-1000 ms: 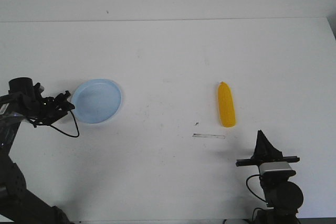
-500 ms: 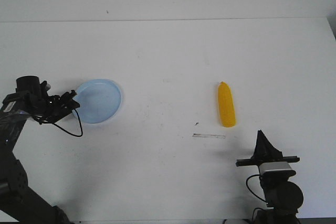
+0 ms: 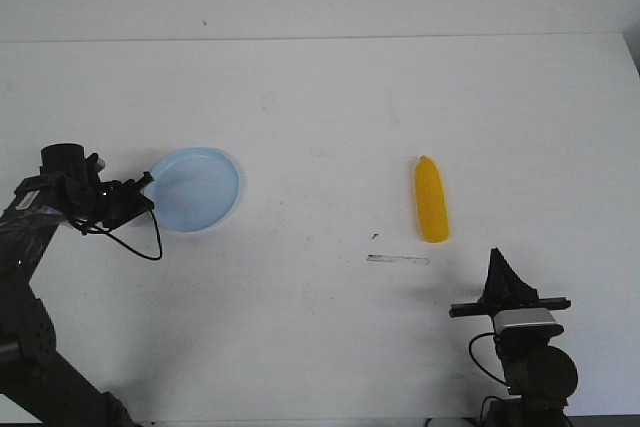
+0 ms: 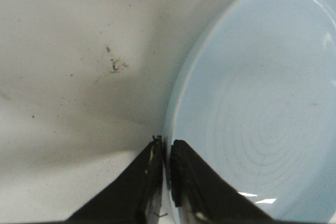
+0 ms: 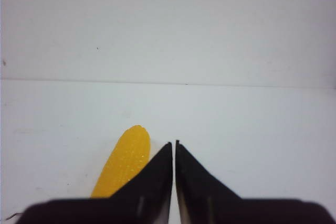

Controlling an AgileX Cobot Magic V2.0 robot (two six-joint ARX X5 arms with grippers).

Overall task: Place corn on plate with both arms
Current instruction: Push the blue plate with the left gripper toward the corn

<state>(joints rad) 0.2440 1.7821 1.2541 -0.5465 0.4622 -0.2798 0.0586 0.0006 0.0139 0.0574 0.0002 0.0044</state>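
The pale blue plate [image 3: 198,190] sits at the left of the white table, and its rim [image 4: 181,98] runs between the fingers of my left gripper [image 3: 146,182], which is shut on that rim [image 4: 165,148]. The yellow corn [image 3: 431,201] lies right of centre, pointed end away from me. My right gripper [image 3: 497,265] rests near the front edge, in front of the corn and a little to its right, shut with nothing in it [image 5: 174,144]. The corn [image 5: 124,161] shows beside the right gripper's fingers, not touching them.
A short dark strip [image 3: 397,260] lies on the table in front of the corn. Small dark specks [image 4: 115,65] mark the surface beside the plate. The table's back edge [image 3: 320,39] meets a white wall.
My left gripper has moved right with the plate's rim in it, and the plate has slid a little to the right. The right arm and the corn have not moved.
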